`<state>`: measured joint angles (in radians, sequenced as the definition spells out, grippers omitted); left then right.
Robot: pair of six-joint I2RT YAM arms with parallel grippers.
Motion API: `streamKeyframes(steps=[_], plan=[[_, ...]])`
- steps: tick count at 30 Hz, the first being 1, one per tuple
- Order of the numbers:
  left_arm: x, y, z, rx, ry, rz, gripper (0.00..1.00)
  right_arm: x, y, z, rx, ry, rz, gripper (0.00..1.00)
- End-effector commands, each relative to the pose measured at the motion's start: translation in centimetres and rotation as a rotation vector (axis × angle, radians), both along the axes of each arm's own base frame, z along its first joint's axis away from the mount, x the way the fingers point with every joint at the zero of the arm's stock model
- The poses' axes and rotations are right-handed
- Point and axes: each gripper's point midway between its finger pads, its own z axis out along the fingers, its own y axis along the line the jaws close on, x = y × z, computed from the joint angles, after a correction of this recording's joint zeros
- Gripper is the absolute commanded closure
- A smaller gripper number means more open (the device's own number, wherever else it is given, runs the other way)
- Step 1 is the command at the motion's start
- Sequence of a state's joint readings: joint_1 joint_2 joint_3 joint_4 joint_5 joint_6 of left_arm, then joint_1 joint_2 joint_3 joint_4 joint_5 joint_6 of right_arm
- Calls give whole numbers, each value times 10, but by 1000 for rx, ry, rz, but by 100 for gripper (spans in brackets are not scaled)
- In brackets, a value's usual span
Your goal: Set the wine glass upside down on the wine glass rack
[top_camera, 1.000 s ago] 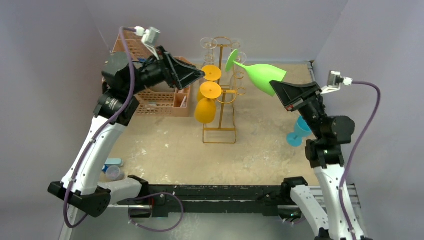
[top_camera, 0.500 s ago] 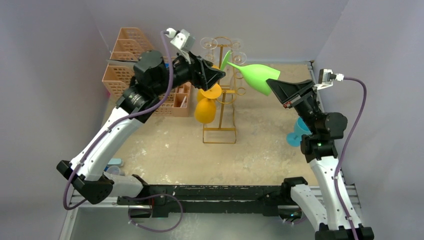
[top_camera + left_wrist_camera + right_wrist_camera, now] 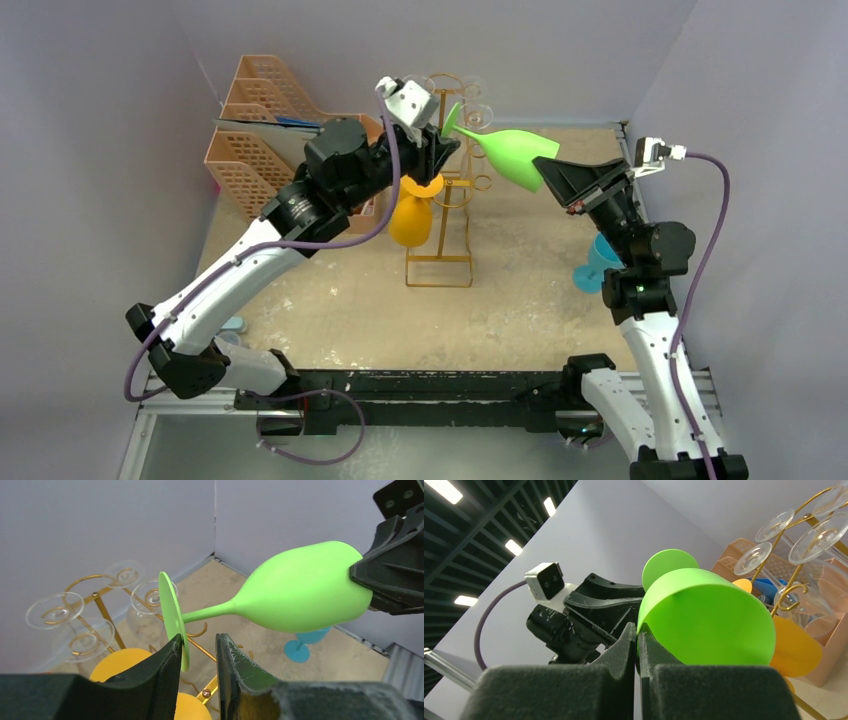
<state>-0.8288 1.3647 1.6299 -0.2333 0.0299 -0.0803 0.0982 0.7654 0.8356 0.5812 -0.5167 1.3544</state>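
**A:** How far are you getting with the task?

**B:** I am holding the bright green plastic wine glass [image 3: 510, 152] in the air. It is lying almost on its side, and its foot is pointing at the top of the tall gold wire wine glass rack [image 3: 438, 286]. It is not hanging yet.

**A:** And what are your claws doing?

**B:** My right claw [image 3: 636, 635] is pinching the wall of the bowl at its mouth, jaws tight together on it. My left claw [image 3: 200, 655] is standing at the round green foot [image 3: 172, 607]. Its jaws are only a little apart. The foot's edge is sitting at the gap, against one finger, so I am not calling it a grip.

**A:** What is remaining?

**B:** Most of it, I am thinking: turning the bowl down, sliding the foot into a free hook, and letting go. Yellow plastic glasses [image 3: 410, 222] are already hanging there.
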Motion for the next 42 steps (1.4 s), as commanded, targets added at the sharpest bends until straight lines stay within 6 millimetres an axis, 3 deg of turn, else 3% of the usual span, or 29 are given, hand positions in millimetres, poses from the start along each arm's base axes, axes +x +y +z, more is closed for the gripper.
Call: streamKeyframes(steps=[1, 4, 6, 12, 18, 22, 26, 32, 36, 39, 42], plan=[[12, 0, 19, 40, -134, 106, 74, -15, 2, 22, 5, -47, 24, 100], [19, 0, 14, 80, -138, 168, 94, -14, 2, 22, 3, -41, 23, 100], [21, -1, 11, 103, -144, 194, 100, -13, 2, 21, -1, -36, 21, 100], [18, -7, 9, 164, -201, 193, 100, -12, 2, 16, -25, -20, 10, 100], [13, -5, 14, 186, -252, 223, 100, -8, -1, -2, -150, 58, -55, 62], [4, 0, 20, 179, -288, 205, 100, -5, -12, -22, -254, 119, -157, 46], [-5, 4, 23, 200, -339, 169, 100, -10, -21, -43, -386, 174, -210, 41], [-8, 14, 25, 241, -384, 186, 100, -27, -16, -41, -514, 117, -162, 39], [-9, 16, 20, 278, -390, 180, 100, -31, -26, -48, -570, 198, -199, 38], [-16, 10, 14, 283, -386, 120, 100, -29, -36, -43, -604, 186, -266, 38], [-30, 1, 6, 274, -389, 22, 100, -28, -24, -26, -612, 81, -208, 37]])
